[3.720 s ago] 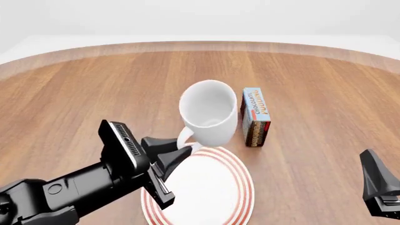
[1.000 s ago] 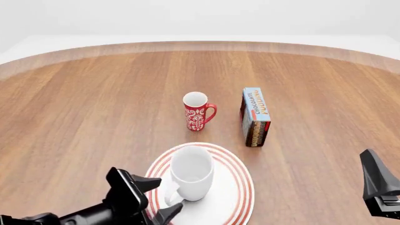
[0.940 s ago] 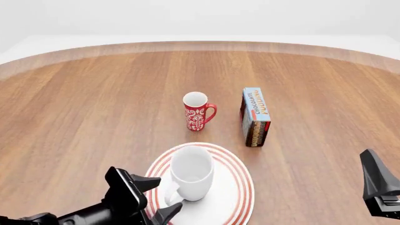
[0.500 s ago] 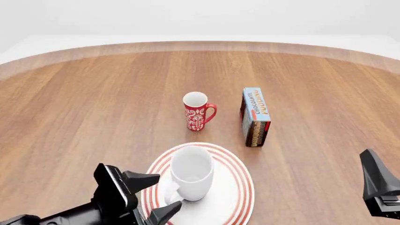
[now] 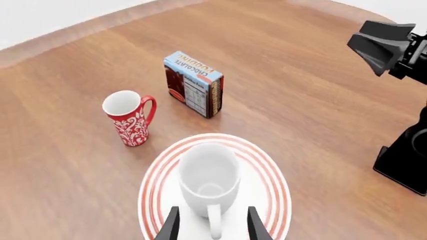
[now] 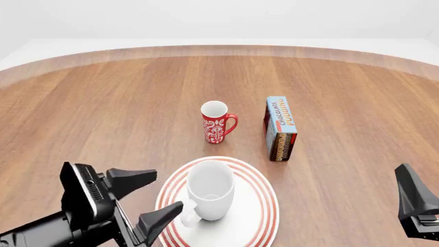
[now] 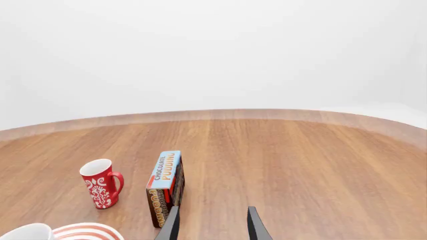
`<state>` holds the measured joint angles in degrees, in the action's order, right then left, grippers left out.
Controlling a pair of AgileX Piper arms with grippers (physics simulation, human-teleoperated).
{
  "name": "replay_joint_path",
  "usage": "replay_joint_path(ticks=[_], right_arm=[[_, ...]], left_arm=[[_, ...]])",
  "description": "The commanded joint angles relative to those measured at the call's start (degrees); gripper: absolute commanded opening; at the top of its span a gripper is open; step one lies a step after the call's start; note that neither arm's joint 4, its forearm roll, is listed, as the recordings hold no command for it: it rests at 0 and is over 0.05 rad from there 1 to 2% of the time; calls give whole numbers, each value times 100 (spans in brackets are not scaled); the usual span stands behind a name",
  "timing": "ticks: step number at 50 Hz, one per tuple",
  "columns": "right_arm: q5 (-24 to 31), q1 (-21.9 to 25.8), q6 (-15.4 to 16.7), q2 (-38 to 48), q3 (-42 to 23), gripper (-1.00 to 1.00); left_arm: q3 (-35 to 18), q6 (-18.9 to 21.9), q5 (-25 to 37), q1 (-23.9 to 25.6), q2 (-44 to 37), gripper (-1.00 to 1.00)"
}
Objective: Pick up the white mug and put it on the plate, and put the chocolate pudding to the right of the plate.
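The white mug point(image 6: 209, 189) stands upright on the red-ringed plate point(image 6: 266, 206), its handle towards my left gripper point(image 6: 168, 191). That gripper is open and empty, just short of the handle, at the plate's near-left rim. The left wrist view shows the mug point(image 5: 209, 176) on the plate point(image 5: 275, 176), with the open fingers point(image 5: 171, 228) on either side of the handle and apart from it. The chocolate pudding point(image 6: 280, 128) stands upright beyond the plate's right side. My right gripper point(image 6: 415, 203) is at the near right edge; its wrist view shows it open point(image 7: 212, 227) and empty, facing the pudding point(image 7: 165, 189).
A red mug with white ornament point(image 6: 217, 122) stands beyond the plate, left of the pudding. It also shows in the left wrist view point(image 5: 127, 117) and in the right wrist view point(image 7: 100, 189). The round wooden table point(image 6: 357, 103) ends at a curved far edge.
Earlier the left gripper held the white mug in the air; now the mug stands on the plate. Over the last second the open left gripper drew back to the left, off the handle.
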<state>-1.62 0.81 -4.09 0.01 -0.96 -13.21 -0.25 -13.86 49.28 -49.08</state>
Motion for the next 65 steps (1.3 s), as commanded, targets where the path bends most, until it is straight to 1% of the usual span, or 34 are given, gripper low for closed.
replay_joint_path(ticks=[1, 5, 13, 14, 15, 18, 19, 20, 23, 24, 29, 31, 39, 42, 43, 47, 51, 57, 60, 61, 64, 65], right_arm=[[1, 2, 8, 0, 2, 100], [4, 3, 12, 0, 0, 100], [6, -3, 20, 0, 1, 100], [7, -1, 22, 0, 0, 100], [7, -2, 21, 0, -2, 100], [8, -5, 16, 0, -2, 100], [7, -1, 21, 0, 0, 100], [7, -1, 21, 0, 0, 100], [8, -3, 26, 0, -2, 100], [8, -3, 26, 0, -2, 100], [9, 4, 42, 0, -2, 100], [10, 3, 40, 0, -2, 100], [12, 5, 52, 0, -3, 100], [11, 8, 57, 0, -5, 100], [10, 4, 53, 0, -2, 100], [12, 2, 50, 0, -1, 100], [11, 8, 59, 0, -4, 100], [14, 8, 64, 0, -4, 100], [13, 11, 70, 0, -3, 100], [14, 12, 72, 0, -4, 100], [12, 13, 76, 0, 0, 100], [13, 14, 79, 0, -3, 100]], left_arm=[[-310, 292, 1055, -531, 1374, 100], [-485, 404, 1442, -767, 1838, 100], [-579, 488, 1704, -1311, 2445, 100], [-580, 488, 1707, -1311, 2448, 100], [-607, 489, 1831, -1486, 2682, 100], [-613, 512, 1915, -1603, 2820, 100], [-638, 536, 1976, -1769, 2963, 100], [-639, 536, 1979, -1769, 2967, 100], [-718, 521, 2053, -2124, 3204, 100], [-720, 527, 2053, -2175, 3244, 100], [-764, 450, 1990, -2460, 3429, 100], [-707, 420, 1905, -2519, 3410, 100], [-601, 209, 1771, -3028, 3699, 100], [-566, 147, 1729, -3101, 3776, 100], [-489, 40, 1635, -3261, 3815, 100], [-182, -19, 1288, -3237, 3685, 100], [-126, -102, 1198, -3364, 3750, 100], [149, -251, 1023, -3613, 3968, 100], [284, -310, 981, -3864, 4195, 100], [341, -318, 954, -3862, 4182, 100], [508, -361, 992, -3991, 4480, 100], [629, -435, 946, -4110, 4536, 100]])
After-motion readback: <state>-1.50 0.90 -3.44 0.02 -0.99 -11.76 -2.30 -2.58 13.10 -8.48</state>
